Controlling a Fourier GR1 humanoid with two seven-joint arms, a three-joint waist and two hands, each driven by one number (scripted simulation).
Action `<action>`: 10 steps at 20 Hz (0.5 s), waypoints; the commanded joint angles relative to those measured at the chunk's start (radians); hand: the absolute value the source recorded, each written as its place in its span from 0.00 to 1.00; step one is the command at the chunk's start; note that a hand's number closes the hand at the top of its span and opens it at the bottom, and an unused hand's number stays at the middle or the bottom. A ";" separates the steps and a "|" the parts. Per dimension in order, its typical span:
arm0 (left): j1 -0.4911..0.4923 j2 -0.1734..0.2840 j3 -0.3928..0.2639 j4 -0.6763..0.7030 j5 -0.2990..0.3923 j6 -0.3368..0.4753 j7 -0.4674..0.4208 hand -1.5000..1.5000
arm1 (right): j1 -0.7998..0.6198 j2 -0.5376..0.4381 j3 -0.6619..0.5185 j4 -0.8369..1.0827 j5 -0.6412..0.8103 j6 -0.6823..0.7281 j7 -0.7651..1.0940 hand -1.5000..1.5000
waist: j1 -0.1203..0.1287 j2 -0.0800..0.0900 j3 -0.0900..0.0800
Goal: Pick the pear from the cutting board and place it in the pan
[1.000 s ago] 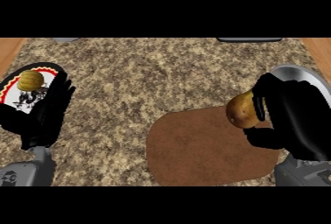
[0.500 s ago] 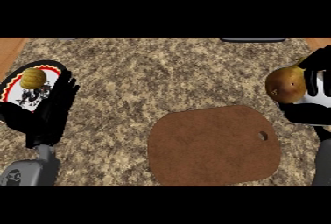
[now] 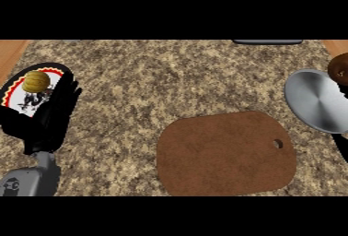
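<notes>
Since the pear (image 3: 339, 68) sits at the view's right edge, just over the pan (image 3: 316, 102) rim, centre it above the pan before letting go. Right hand's fingers: cannot tell. Cutting board (image 3: 224, 156) bare. Left hand (image 3: 51, 115) spread, resting by the plate (image 3: 17, 90).

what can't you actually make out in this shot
- Right hand: head view, almost wholly past the right edge; its fingers cannot be read.
- Pear: cut by the right edge above the pan; only a brown part shows.
- Plate: lower part hidden behind the left hand.
- Grey object at top: mostly cut off.
</notes>
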State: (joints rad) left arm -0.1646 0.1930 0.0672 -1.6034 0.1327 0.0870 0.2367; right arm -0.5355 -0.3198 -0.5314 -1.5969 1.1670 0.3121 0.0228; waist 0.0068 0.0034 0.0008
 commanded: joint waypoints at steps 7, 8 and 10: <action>-0.035 0.034 0.046 0.009 0.027 -0.027 0.037 0.50 | -0.013 -0.203 -0.129 0.567 -0.135 -0.266 -0.355 1.00 | 0.003 0.001 0.001; -0.009 0.011 0.009 -0.023 0.008 -0.023 0.031 0.50 | -0.093 -0.180 -0.083 0.672 -0.096 -0.335 -0.339 1.00 | 0.016 0.003 0.001; -0.054 0.014 0.031 0.028 0.031 -0.034 0.029 0.50 | -0.113 -0.210 -0.093 0.794 -0.106 -0.375 -0.404 1.00 | 0.017 0.007 0.001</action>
State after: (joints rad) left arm -0.1879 0.1985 0.0806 -1.6011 0.1439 0.0697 0.2586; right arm -0.6073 -0.4904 -0.6204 -1.0144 1.0756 0.0286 -0.2787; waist 0.0181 0.0069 0.0015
